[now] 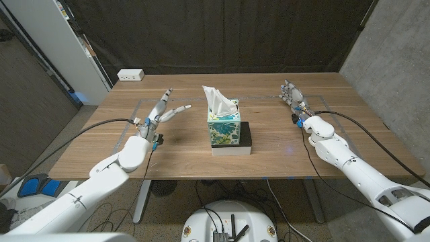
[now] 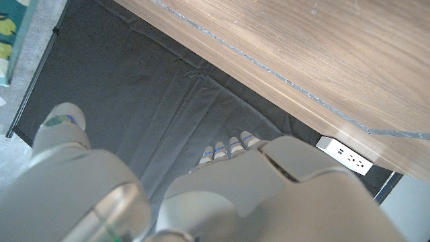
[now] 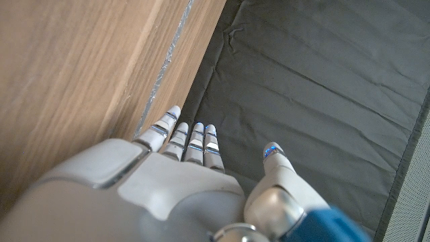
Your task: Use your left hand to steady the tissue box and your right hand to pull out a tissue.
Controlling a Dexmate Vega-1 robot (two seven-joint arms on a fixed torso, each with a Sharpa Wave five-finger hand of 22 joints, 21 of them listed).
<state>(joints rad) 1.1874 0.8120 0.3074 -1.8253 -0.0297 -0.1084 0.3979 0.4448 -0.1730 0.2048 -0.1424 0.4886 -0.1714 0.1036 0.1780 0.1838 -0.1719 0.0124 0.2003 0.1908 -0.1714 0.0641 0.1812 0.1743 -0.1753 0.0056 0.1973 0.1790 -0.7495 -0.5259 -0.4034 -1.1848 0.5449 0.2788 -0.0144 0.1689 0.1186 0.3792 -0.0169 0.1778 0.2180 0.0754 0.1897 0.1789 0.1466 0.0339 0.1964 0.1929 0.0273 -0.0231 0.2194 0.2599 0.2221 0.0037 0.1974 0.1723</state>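
A tissue box [image 1: 224, 126] with a teal leaf pattern is standing near the middle of the wooden tabletop [image 1: 181, 154], and a white tissue [image 1: 215, 99] is sticking up out of its top. The box is sitting on a low base [image 1: 244, 138] that is dark on top and white along the side, showing at the box's right and front. The left hand [image 1: 163, 110] is hovering to the left of the box, well apart from it, with its fingers close together and reaching toward the far side of the tabletop while its thumb is pointing toward the box; it is holding nothing. In the left wrist view the back of this hand [image 2: 222, 181] is showing with the fingers [image 2: 228, 149] extended side by side. The right hand [image 1: 293, 95] is sitting near the far right part of the tabletop, also well apart from the box, fingers open and empty. The right wrist view is showing that hand [image 3: 168, 181] with its fingers [image 3: 193, 140] straight and the thumb set apart. A white power strip [image 1: 130, 75] is lying at the far left corner of the tabletop, and a dark curtain [image 1: 222, 33] is hanging behind it.
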